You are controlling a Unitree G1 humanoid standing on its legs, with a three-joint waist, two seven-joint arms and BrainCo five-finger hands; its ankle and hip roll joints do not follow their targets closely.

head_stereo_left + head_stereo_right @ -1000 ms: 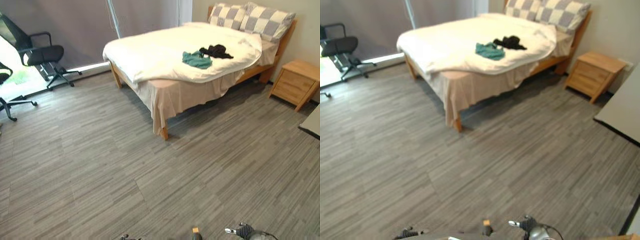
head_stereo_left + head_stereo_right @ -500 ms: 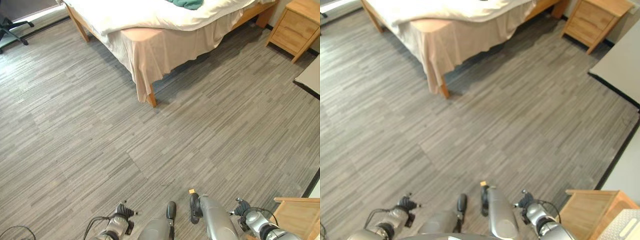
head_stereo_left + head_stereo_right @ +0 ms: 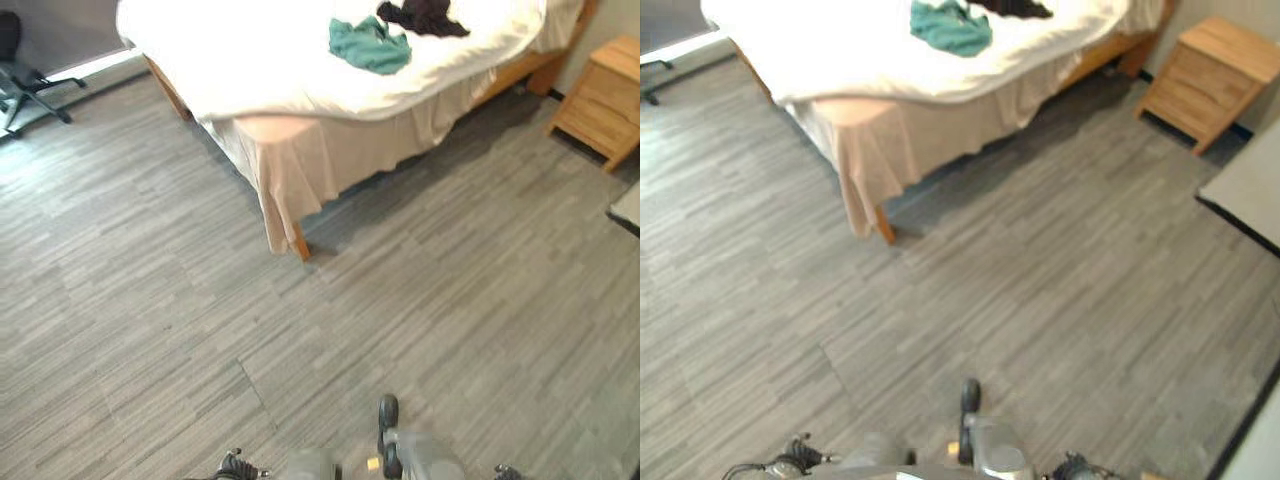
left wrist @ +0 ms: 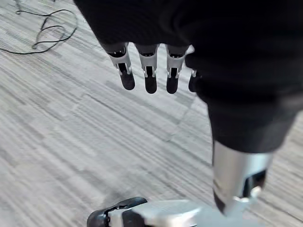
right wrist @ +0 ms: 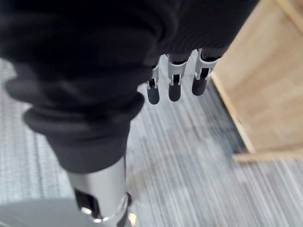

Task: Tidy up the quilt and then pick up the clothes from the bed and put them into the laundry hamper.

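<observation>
Clothes: teal garment (image 3: 370, 44) and black garment (image 3: 422, 15) lie on the quilt (image 3: 250, 50), touching or nearly so, toward the near side of the bed (image 3: 300, 170). Quilt drapes over the near corner; beige sheet (image 3: 290, 165) hangs below it to the wooden leg (image 3: 299, 243). Quilt surface looks mostly flat, though its far end is cut off by the frame.

Change over the last second: the whole view dipped toward the floor half a second ago, hiding most of the bed, and has now lifted again so both garments are back in frame. Bed also sits larger and higher than a second ago. Read as camera and body motion, not object motion; the garments keep their places relative to each other. Judgement: robot is walking up to the bed, approach stage only, nothing handled yet.

Left hand (image 4: 149, 71): fingers hang straight and relaxed over bare floor (image 3: 450, 280), holding nothing. Right hand (image 5: 173, 80): same, fingers loose and empty, beside a light wooden piece (image 5: 265, 85) at floor level. Nightstand (image 3: 600, 95) stands right of the bed. Hamper not located.
</observation>
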